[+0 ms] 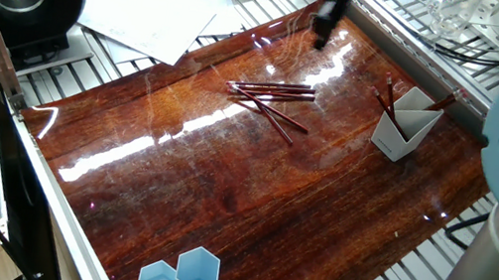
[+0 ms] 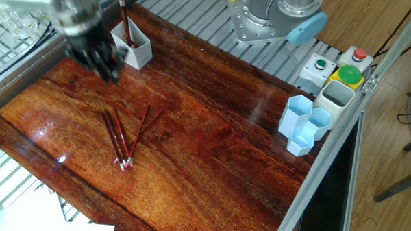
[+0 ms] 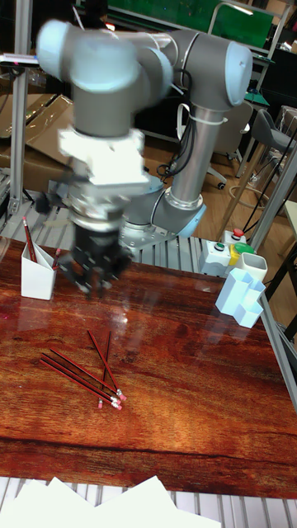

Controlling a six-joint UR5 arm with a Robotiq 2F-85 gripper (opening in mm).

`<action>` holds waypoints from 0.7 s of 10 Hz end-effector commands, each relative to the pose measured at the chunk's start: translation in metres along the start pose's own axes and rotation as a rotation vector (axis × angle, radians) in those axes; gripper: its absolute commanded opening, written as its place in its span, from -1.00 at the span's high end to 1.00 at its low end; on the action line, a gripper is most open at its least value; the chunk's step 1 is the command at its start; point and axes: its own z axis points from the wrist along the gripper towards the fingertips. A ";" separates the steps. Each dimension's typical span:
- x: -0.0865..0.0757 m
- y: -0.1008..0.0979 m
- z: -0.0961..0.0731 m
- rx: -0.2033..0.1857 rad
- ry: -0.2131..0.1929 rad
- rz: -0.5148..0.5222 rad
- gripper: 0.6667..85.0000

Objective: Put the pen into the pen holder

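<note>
**Gripper above the table, pens loose on the wood**

The gripper is a motion-blurred dark shape in the upper left of the other fixed view, hanging over the wooden table just left of and below the pen holder. In the one fixed view it sits at the top centre of the frame, above the glare on the table's far edge. In the tall fixed view it shows at centre left, fingers pointing down. The fingers are partly apart, and nothing can be made out between them.

The white pen holder stands near the table's far corner, at the right of the one fixed view and at the left edge of the tall fixed view. Red pens already stand inside it, leaning against the rim (how many is unclear).

A cluster of loose pens lies flat on the table in the left half of the other fixed view, fanned and partly crossing, well apart from the holder. The same cluster lies at upper centre of the one fixed view and lower left of the tall view.

Light blue hexagonal cups stand at the right edge of the table.
</note>
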 end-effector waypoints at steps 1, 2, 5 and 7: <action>-0.050 0.049 0.030 -0.003 -0.039 0.073 0.42; -0.061 0.052 0.044 0.009 -0.059 0.089 0.42; -0.064 0.046 0.058 0.039 -0.062 0.086 0.45; -0.057 0.047 0.058 0.037 -0.032 0.023 0.45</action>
